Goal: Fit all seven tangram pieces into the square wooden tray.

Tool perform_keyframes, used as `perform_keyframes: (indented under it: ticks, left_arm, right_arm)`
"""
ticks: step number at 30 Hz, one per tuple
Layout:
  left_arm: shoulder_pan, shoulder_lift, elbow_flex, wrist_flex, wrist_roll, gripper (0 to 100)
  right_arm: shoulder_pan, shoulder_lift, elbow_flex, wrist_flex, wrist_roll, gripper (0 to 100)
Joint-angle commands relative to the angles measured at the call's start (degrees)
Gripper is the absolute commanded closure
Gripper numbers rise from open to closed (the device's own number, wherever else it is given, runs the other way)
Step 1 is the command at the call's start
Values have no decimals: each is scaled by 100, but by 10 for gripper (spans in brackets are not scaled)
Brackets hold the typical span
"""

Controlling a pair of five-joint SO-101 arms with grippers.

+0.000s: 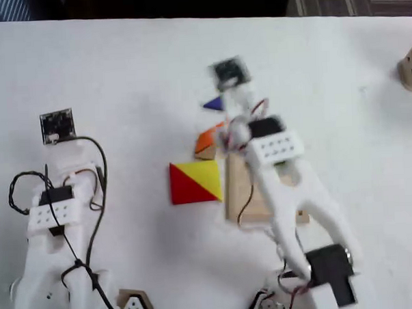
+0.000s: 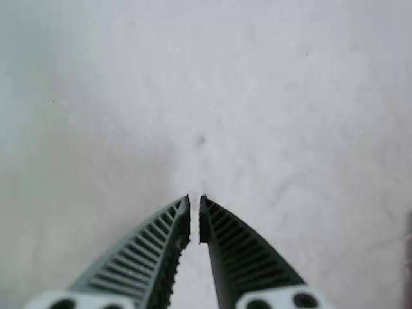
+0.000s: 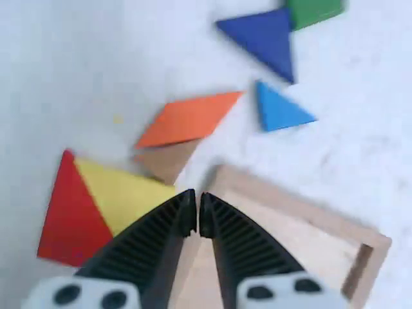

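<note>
The square wooden tray (image 3: 302, 206) lies under my right arm (image 1: 274, 148); in the high view the tray (image 1: 238, 194) shows beside it. My right gripper (image 3: 196, 209) is shut with nothing in it, hanging over the tray's corner nearest the pieces. Outside the tray lie a red triangle (image 3: 64, 212) joined to a yellow triangle (image 3: 125, 193), a tan triangle (image 3: 167, 159), an orange parallelogram (image 3: 187, 119), a light blue triangle (image 3: 280, 109), a dark blue triangle (image 3: 264, 38) and a green piece (image 3: 312, 9). My left gripper (image 2: 194, 206) is shut over bare white table.
My left arm (image 1: 54, 209) stands at the table's left, well away from the pieces. A pegged wooden block (image 1: 411, 67) sits at the right edge, another wooden part (image 1: 134, 305) at the front. The table's far edge runs along the top.
</note>
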Motion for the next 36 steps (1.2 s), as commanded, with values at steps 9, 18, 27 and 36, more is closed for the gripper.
perform_keyframes:
  ticks: [9,18,27,36]
  left_arm:
    - [-57,-4,-308,9,-26,946]
    - [-40,-4,-308,9,-26,946]
    - [-31,-4,-308,9,-26,946]
    - [-57,-4,-299,9,-44,946]
  right_arm:
    - [497,3609,-3666,-1938,-1222,981]
    - [1121,6492,-7130,-1947,-1213,981]
    - [1086,8769,-10207,-1912,-1213,981]
    - [778,9068,-11736,1200,-1196,981]
